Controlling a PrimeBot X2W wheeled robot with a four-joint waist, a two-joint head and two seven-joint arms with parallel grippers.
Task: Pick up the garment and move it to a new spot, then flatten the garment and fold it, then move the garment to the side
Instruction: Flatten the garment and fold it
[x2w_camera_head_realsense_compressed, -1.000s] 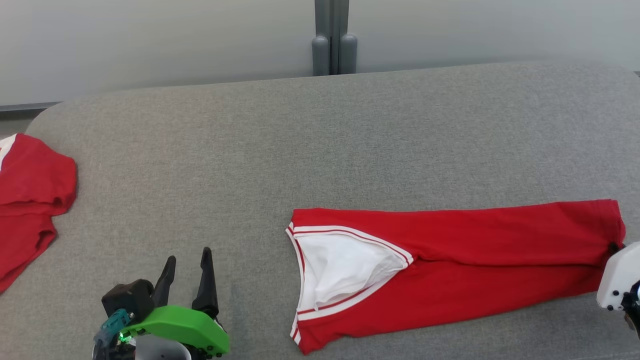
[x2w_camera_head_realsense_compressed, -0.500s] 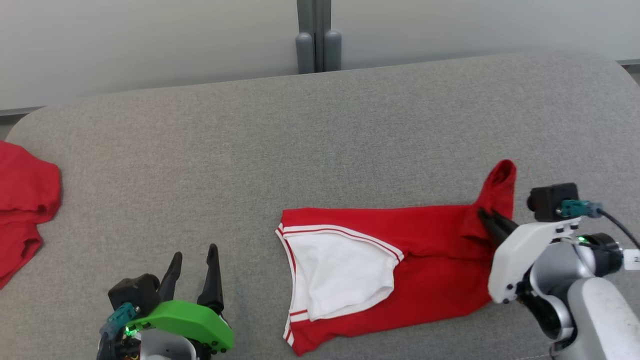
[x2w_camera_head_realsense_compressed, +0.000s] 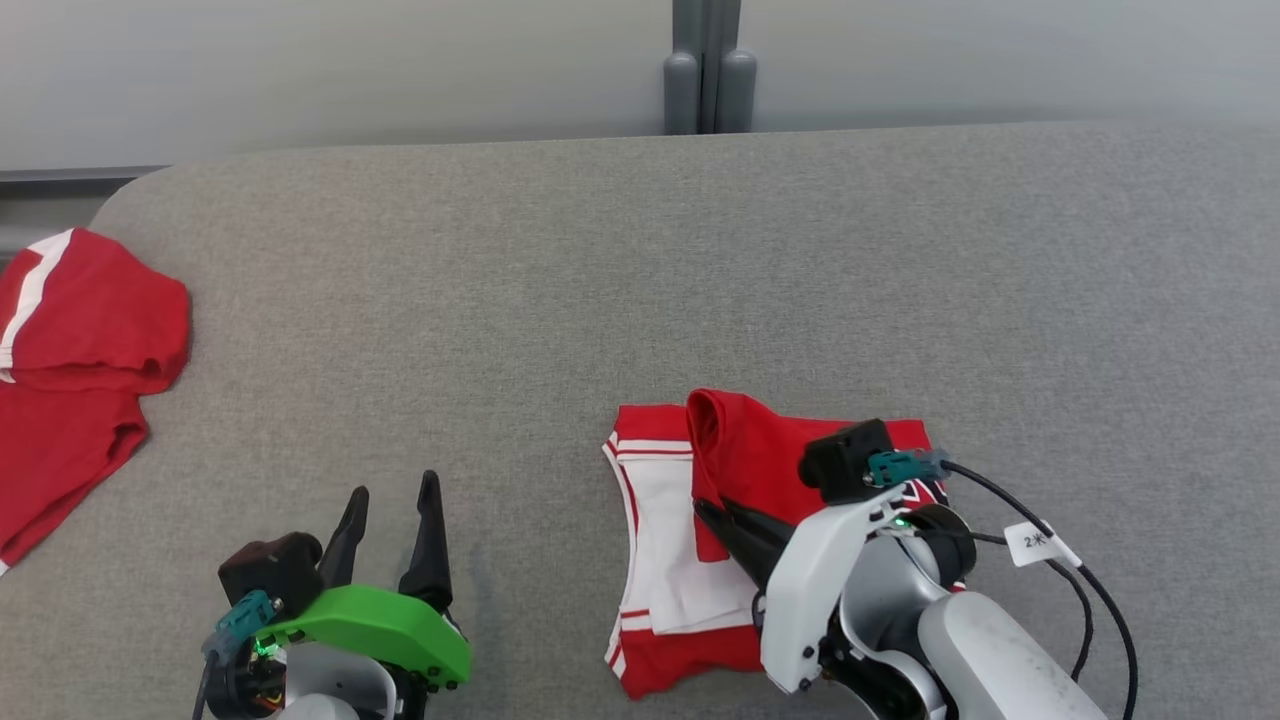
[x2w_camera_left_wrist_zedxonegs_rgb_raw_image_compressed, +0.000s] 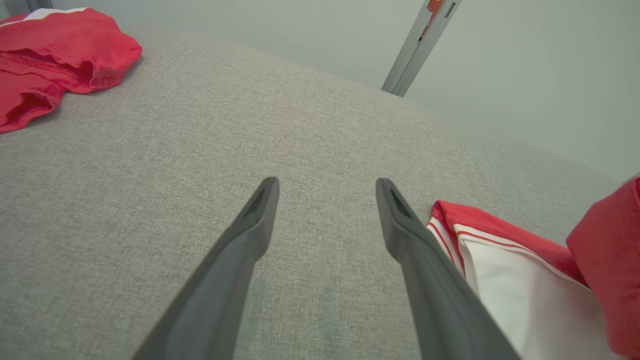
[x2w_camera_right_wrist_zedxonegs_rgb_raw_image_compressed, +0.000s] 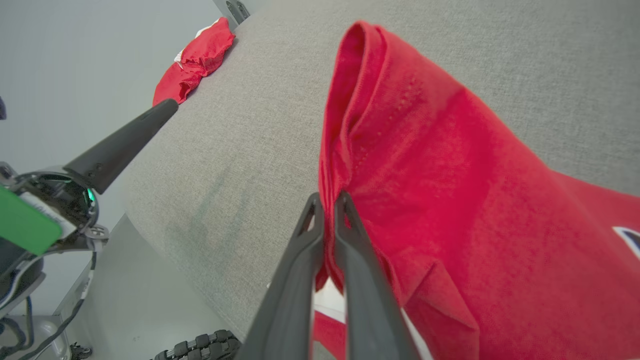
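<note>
The garment (x2w_camera_head_realsense_compressed: 745, 460) is red with white trim and a white lining, lying low and centre-right on the grey padded table (x2w_camera_head_realsense_compressed: 600, 280). My right gripper (x2w_camera_head_realsense_compressed: 706, 510) is shut on the garment's red hem, holding that end lifted and doubled over the collar end. The right wrist view shows both fingers pinching the red edge (x2w_camera_right_wrist_zedxonegs_rgb_raw_image_compressed: 327, 200), the cloth (x2w_camera_right_wrist_zedxonegs_rgb_raw_image_compressed: 430, 180) draping away from them. My left gripper (x2w_camera_head_realsense_compressed: 395, 492) stands open at the lower left, apart from the garment, with nothing between its fingers (x2w_camera_left_wrist_zedxonegs_rgb_raw_image_compressed: 325, 185). The garment's white-trimmed collar (x2w_camera_left_wrist_zedxonegs_rgb_raw_image_compressed: 505, 260) lies just to its right.
Another red garment (x2w_camera_head_realsense_compressed: 80, 340) lies crumpled at the table's left edge, also in the left wrist view (x2w_camera_left_wrist_zedxonegs_rgb_raw_image_compressed: 55, 45) and the right wrist view (x2w_camera_right_wrist_zedxonegs_rgb_raw_image_compressed: 195, 55). A grey post (x2w_camera_head_realsense_compressed: 705, 80) stands behind the table's back edge. The left gripper's finger (x2w_camera_right_wrist_zedxonegs_rgb_raw_image_compressed: 125, 142) shows in the right wrist view.
My right gripper has carried the garment's right end up and leftward over the collar end, folding it in half. The head camera has shifted. My left gripper stays open in place.
</note>
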